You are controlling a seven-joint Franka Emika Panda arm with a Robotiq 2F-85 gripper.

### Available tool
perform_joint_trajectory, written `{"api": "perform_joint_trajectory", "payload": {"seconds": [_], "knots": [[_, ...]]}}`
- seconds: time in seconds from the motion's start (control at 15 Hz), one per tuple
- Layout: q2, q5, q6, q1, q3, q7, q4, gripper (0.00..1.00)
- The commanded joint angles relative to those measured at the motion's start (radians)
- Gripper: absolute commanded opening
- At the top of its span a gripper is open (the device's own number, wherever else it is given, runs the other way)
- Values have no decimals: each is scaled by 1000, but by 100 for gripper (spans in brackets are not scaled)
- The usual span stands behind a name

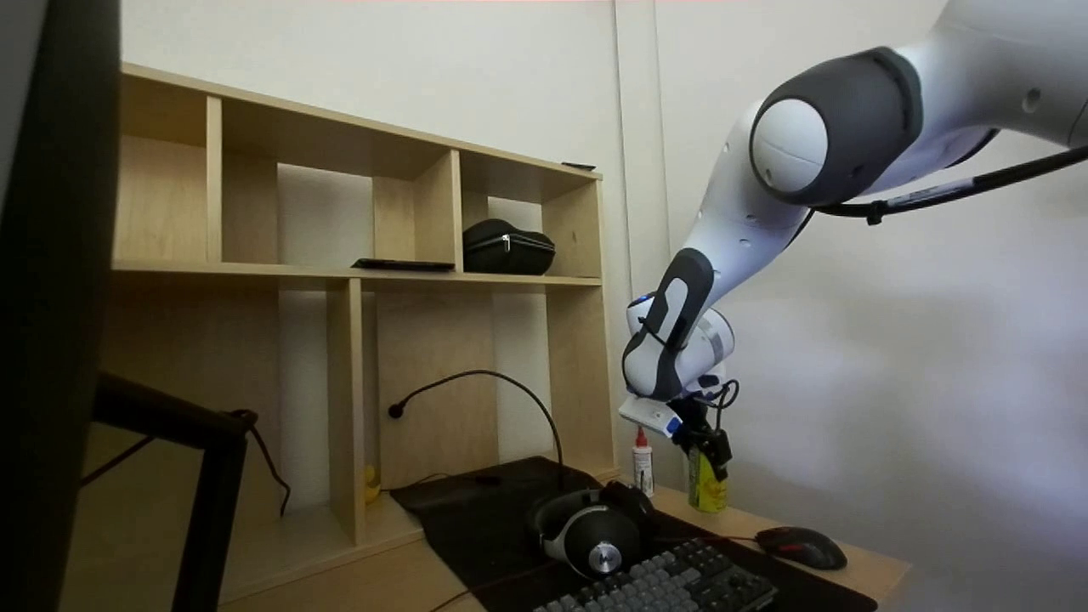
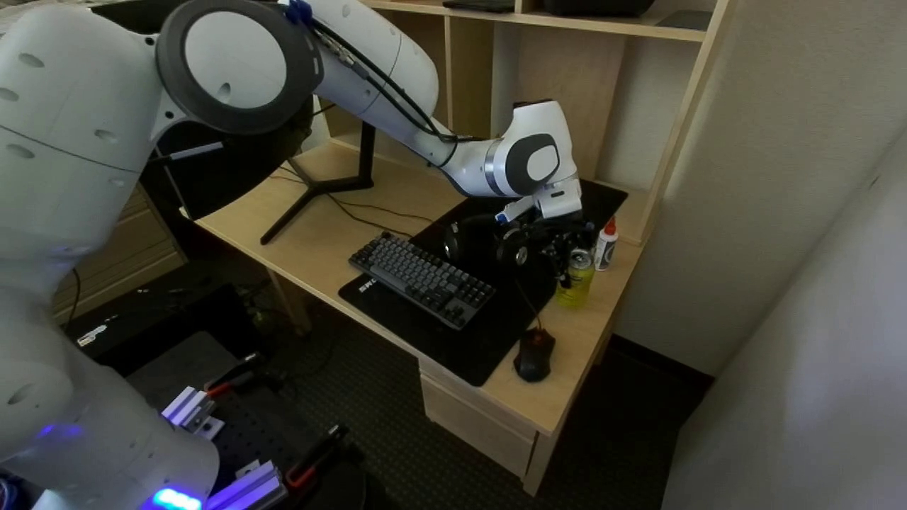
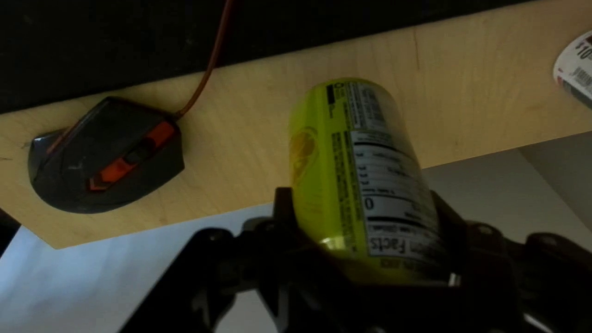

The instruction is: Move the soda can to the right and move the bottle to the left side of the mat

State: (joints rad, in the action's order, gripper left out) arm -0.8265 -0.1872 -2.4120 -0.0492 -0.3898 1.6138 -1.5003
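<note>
The yellow-green soda can point(image 1: 707, 486) is upright by the desk's side edge, off the mat, in both exterior views point(image 2: 577, 287). My gripper point(image 3: 363, 203) has a finger against each side of the can point(image 3: 365, 162), near its top; the can fills the space between them. I cannot tell if the can's base touches the desk. The whitish bottle point(image 1: 643, 469) with a red cap stands upright beside the can, toward the shelf point(image 2: 606, 248). Only its lower part shows in the wrist view point(image 3: 578, 69). The black mat point(image 2: 453, 354) lies flat alongside both point(image 1: 476, 514).
A black mouse point(image 2: 534, 354) lies on the wood strip near the can, its cord running onto the mat. Headphones point(image 1: 586, 535) and a keyboard point(image 2: 425, 280) lie on the mat. A wooden shelf point(image 1: 582, 365) rises behind. The desk edge and a wall are close beside the can.
</note>
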Motion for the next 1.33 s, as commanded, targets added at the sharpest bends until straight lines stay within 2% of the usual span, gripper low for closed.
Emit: {"api": "perform_joint_trajectory", "payload": {"seconds": [0.0, 0.4, 0.47, 0.67, 0.93, 1.27], "knots": [[-68, -1, 19, -11, -22, 51, 64, 43], [-100, 28, 16, -35, -2, 69, 84, 43], [-89, 38, 11, -44, 9, 54, 78, 92], [-35, 79, -13, -64, 43, 11, 39, 100], [41, 156, -77, -93, 78, -28, -3, 100], [175, 252, -116, -128, 136, -138, -66, 100]]}}
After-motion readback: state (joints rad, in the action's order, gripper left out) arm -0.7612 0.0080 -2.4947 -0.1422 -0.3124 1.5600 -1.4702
